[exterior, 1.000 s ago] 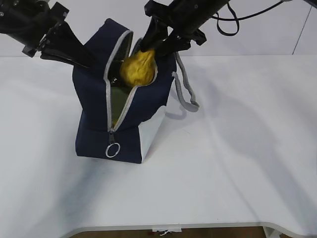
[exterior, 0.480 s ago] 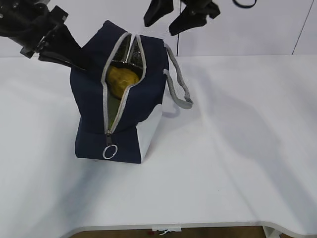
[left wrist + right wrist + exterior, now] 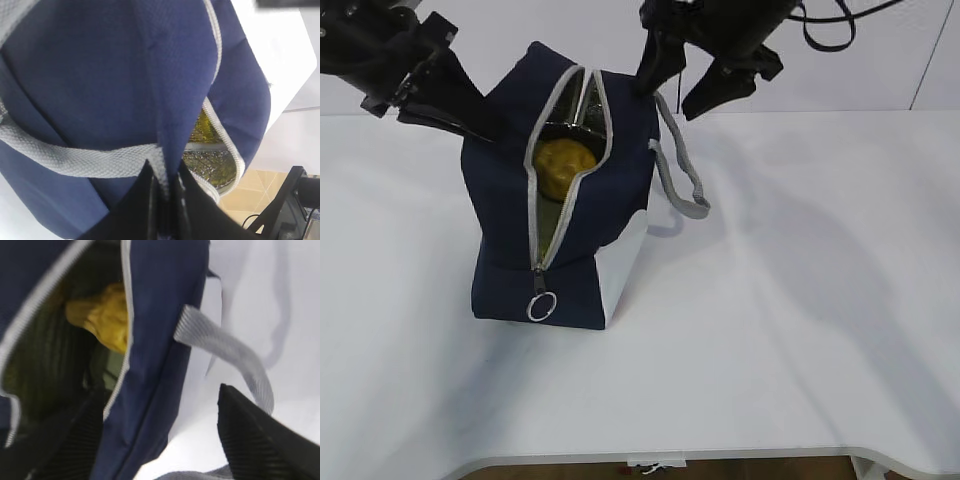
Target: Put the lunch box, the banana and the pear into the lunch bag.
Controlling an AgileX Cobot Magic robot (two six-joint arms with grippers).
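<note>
At centre left of the exterior view, on the white desk: upright navy lunch bag, zipper parted, golden pear visible inside the mouth. Upper left, left end effector clamped narrow on the bag's fabric, holding it up. Upper centre, right end effector spread wide, empty, just above the grey handle. Risks, judged: a fingertip snagging that handle and tipping the bag; fabric slipping, mouth collapsing. Lunch box and banana not clearly visible.

Lunch bag on white table
</note>
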